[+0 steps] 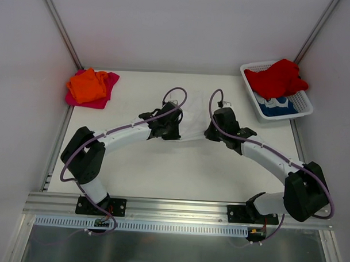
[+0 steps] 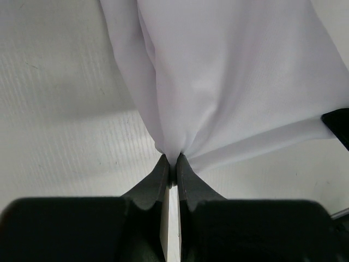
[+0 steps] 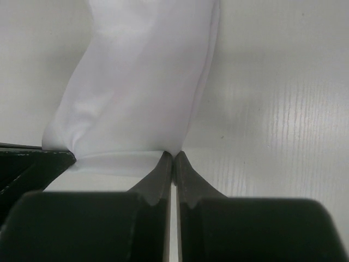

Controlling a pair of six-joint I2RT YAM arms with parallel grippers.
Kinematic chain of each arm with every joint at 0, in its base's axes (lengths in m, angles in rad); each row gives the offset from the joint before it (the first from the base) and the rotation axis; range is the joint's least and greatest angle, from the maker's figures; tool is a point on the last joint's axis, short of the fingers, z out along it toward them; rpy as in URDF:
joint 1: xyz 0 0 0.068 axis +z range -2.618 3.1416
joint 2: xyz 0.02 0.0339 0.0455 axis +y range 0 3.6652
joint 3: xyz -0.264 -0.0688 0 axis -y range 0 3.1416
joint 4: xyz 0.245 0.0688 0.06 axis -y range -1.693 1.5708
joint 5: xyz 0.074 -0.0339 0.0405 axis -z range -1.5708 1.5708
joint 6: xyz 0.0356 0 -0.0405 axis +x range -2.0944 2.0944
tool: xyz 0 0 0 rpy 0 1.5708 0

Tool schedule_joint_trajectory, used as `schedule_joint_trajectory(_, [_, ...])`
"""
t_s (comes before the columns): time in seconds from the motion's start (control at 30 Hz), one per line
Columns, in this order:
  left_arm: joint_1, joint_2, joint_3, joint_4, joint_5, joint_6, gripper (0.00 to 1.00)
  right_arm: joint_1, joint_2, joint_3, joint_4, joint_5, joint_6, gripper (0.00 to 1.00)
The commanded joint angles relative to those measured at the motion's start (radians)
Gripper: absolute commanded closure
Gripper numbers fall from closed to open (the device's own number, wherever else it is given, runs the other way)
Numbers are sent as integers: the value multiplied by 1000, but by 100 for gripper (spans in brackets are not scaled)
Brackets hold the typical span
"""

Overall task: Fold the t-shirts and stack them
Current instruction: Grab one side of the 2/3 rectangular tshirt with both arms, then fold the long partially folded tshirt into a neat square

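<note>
A plain white t-shirt (image 1: pixel 192 121) lies mid-table between my two arms. My left gripper (image 2: pixel 172 162) is shut on its near left edge, the white t-shirt (image 2: pixel 234 82) bunching into folds at the fingertips. My right gripper (image 3: pixel 173 157) is shut on the near right corner of the white t-shirt (image 3: pixel 142 87). From above, the left gripper (image 1: pixel 170 131) and right gripper (image 1: pixel 212 132) sit at the shirt's two near corners. A folded orange t-shirt (image 1: pixel 87 85) rests on a magenta-pink one (image 1: pixel 109 88) at the far left.
A white mesh basket (image 1: pixel 299 106) stands at the far right, holding a red t-shirt (image 1: pixel 277 78) over a blue-and-white one (image 1: pixel 276 106). Metal frame posts rise at the back corners. The table's near edge runs along an aluminium rail (image 1: pixel 178 207).
</note>
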Motion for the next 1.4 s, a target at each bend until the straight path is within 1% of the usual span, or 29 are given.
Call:
schedule_joint_trajectory(0.0, [-3,-59,22,-126,-80,21,100,-3,-54,45,-54,88,-17,100])
schedule_joint_trajectory(0.3, [1,-56,151,-189,-132,62,100,-2,-51,135,-84,109,-58,100])
schedule_joint_trajectory(0.43, [23,-21,235,-210,-136,93,100,-3,-19,195,-95,115,-87,100])
schedule_joint_trajectory(0.6, [75,24,301,-221,-124,131,100,-14,56,290,-98,118,-118,100])
schedule_joint_trajectory(0.77, [118,88,369,-224,-100,156,100,-45,142,383,-100,89,-146,100])
schedule_joint_trajectory(0.9, [145,153,424,-224,-81,176,100,-66,222,437,-98,75,-161,100])
schedule_joint_trajectory(1.37, [227,312,623,-238,-49,234,100,-149,395,598,-84,51,-210,100])
